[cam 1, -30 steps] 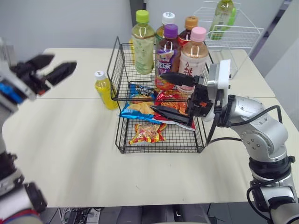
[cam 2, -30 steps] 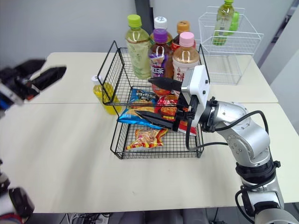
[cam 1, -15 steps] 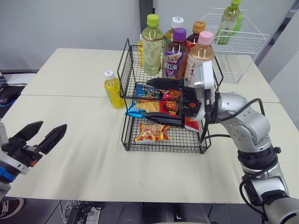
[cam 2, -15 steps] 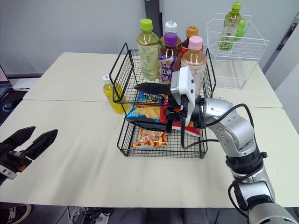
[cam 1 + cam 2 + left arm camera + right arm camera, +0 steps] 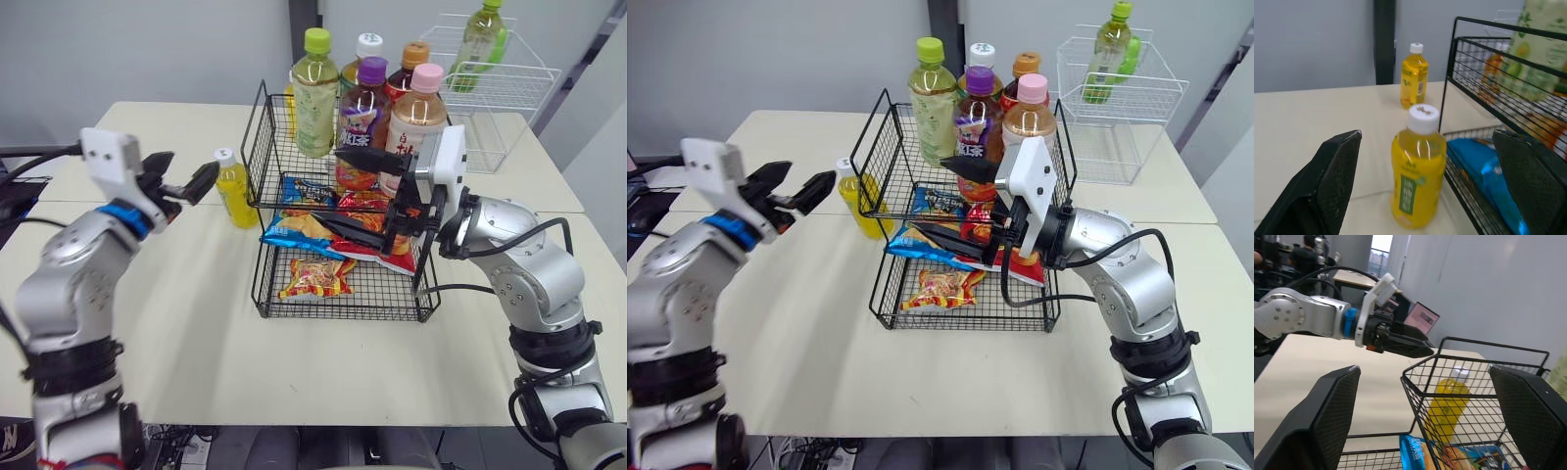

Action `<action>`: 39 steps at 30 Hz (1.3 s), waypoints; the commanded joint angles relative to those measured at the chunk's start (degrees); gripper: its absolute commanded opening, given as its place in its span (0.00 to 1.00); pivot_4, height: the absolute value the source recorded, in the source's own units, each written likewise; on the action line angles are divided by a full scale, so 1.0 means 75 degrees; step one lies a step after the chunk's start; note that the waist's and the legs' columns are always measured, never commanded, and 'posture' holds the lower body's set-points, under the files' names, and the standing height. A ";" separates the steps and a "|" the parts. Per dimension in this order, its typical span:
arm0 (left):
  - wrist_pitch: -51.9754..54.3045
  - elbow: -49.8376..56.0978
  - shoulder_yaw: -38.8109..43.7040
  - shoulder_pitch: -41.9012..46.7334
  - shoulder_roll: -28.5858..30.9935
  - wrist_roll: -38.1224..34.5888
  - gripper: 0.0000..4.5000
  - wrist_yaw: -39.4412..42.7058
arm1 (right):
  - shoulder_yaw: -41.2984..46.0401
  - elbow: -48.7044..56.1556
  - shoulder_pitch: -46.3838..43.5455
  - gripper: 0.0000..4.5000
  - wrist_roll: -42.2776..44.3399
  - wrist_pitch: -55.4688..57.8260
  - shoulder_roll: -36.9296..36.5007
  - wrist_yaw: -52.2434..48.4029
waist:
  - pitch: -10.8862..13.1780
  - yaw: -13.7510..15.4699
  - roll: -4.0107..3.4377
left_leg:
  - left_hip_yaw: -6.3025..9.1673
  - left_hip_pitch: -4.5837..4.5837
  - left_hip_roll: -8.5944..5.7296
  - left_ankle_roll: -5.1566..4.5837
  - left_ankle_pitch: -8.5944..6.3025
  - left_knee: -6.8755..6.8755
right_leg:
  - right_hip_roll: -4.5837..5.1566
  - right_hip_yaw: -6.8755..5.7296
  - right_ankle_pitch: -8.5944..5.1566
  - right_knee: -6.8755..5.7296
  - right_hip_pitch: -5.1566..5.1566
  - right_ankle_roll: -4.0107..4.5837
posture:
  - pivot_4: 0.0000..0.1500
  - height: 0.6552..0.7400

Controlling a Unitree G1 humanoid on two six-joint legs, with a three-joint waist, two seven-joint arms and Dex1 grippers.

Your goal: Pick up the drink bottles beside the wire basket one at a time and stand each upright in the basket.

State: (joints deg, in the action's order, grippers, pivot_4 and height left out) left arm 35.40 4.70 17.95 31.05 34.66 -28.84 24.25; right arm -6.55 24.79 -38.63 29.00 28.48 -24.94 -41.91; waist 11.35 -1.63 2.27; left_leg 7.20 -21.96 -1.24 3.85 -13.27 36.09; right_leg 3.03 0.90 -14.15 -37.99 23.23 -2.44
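Five bottles are seen standing upright in the upper tier of the black wire basket [image 5: 392, 299]: a green-capped bottle [image 5: 314, 98], a white-capped bottle [image 5: 367, 44], a purple-capped bottle [image 5: 364, 117], an orange-capped bottle [image 5: 413, 57] and a pink-capped bottle [image 5: 419, 113]. The lower tiers are taken up by snack packets [image 5: 312, 279]. Most of the task is therefore judged to be done.

A small yellow bottle [image 5: 232, 191] is found upright on the tabletop [image 5: 196, 333], just beside the basket's left wall and outside it. In the left wrist view a second yellow bottle [image 5: 1414, 76] is seen further back, also on the tabletop beside the basket. At least these two are judged to be left.

The left gripper [image 5: 182, 178] is held near the nearer yellow bottle and aimed at it. Its fingers [image 5: 1334, 171] are spread wide and nothing is grasped; the bottle is framed between them but is not touched. The step in hand is judged to be the approach to this bottle.

The right gripper [image 5: 355, 194] is held at the front of the basket, its fingers parted and empty.

A white wire basket [image 5: 509, 88] with a green bottle [image 5: 475, 34] in it is set well apart at the back.
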 commanded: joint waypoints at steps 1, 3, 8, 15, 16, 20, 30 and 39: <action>-0.0758 -0.0903 -0.0582 0.0551 -0.0119 0.0691 0.98 0.0087 | 0.0346 0.0549 0.0098 1.00 -0.0021 0.0109 -0.0167 0.0315 | 0.0000 -0.0032 0.0000 | -0.0006 0.0000 0.0000 0.0000 0.0000 0.0001 | 0.0000 0.0004 0.0001 0.0000 0.0002 -0.0001 | 1.00 1.00; -0.1072 -0.1491 -0.0853 0.0885 -0.0202 0.1017 0.98 0.0104 | 0.0398 0.0711 0.0159 1.00 -0.0018 0.0204 -0.0242 0.0425 | 0.0000 -0.0056 0.0000 | -0.0008 0.0000 0.0004 -0.0001 -0.0001 -0.0001 | -0.0001 0.0004 0.0001 0.0000 0.0007 -0.0001 | 1.00 1.00; -0.1684 -0.2533 -0.1130 0.1529 -0.0432 0.1433 0.98 0.0171 | 0.0503 0.0939 0.0213 1.00 -0.0029 0.0360 -0.0406 0.0607 | 0.0001 -0.0039 -0.0001 | -0.0003 -0.0009 0.0006 -0.0001 -0.0001 -0.0004 | -0.0002 -0.0001 0.0000 -0.0004 0.0018 -0.0001 | 1.00 1.00; -0.2215 -0.3462 -0.1234 0.2053 -0.0630 0.1787 0.85 0.0282 | 0.0588 0.1049 0.0217 1.00 0.0017 0.0460 -0.0535 0.0679 | 0.0001 -0.0019 0.0000 | -0.0001 -0.0012 -0.0003 -0.0002 -0.0001 -0.0001 | 0.0004 -0.0002 0.0000 -0.0002 0.0013 -0.0003 | 1.00 1.00; -0.2260 -0.3540 -0.1228 0.2090 -0.0640 0.1830 0.79 0.0280 | 0.0586 0.1050 0.0215 1.00 0.0014 0.0459 -0.0536 0.0685 | 0.0001 -0.0021 0.0000 | 0.0000 -0.0012 -0.0002 -0.0001 -0.0001 -0.0001 | 0.0004 -0.0003 0.0000 -0.0002 0.0013 -0.0004 | 1.00 1.00; -0.2427 -0.3799 -0.1205 0.2196 -0.0643 0.1912 0.52 0.0345 | 0.0577 0.1045 0.0214 1.00 0.0016 0.0448 -0.0521 0.0689 | 0.0001 -0.0030 0.0000 | 0.0001 -0.0012 -0.0001 -0.0002 -0.0001 -0.0002 | 0.0003 -0.0004 0.0000 -0.0003 0.0013 -0.0003 | 1.00 1.00; -0.2341 -0.3852 -0.0925 0.2153 -0.0321 0.1730 0.31 0.0695 | 0.0610 0.1041 0.0313 1.00 0.0083 0.0432 -0.0584 0.0570 | 0.0001 -0.0036 0.0000 | 0.0003 -0.0012 -0.0001 -0.0002 -0.0001 -0.0001 | 0.0004 -0.0005 0.0001 -0.0003 0.0013 -0.0003 | 1.00 1.00; -0.1347 -0.3458 -0.0405 0.3330 0.0880 0.0753 0.31 0.2179 | 0.0720 0.1009 0.0234 1.00 0.0417 0.0340 -0.0323 0.0654 | 0.0004 -0.0046 0.0003 | 0.0026 -0.0074 0.0001 0.0000 0.0001 0.0008 | -0.0002 -0.0026 0.0001 -0.0007 0.0057 -0.0003 | 1.00 1.00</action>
State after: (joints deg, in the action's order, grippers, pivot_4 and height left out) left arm 24.82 -25.21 12.30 51.60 38.17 -20.53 37.30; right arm -3.23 30.66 -36.07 30.82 31.92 -27.65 -37.41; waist 11.38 -1.98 2.30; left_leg 7.41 -22.61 -1.25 3.85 -13.26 36.17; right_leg 3.02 0.69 -14.14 -38.04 23.74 -2.46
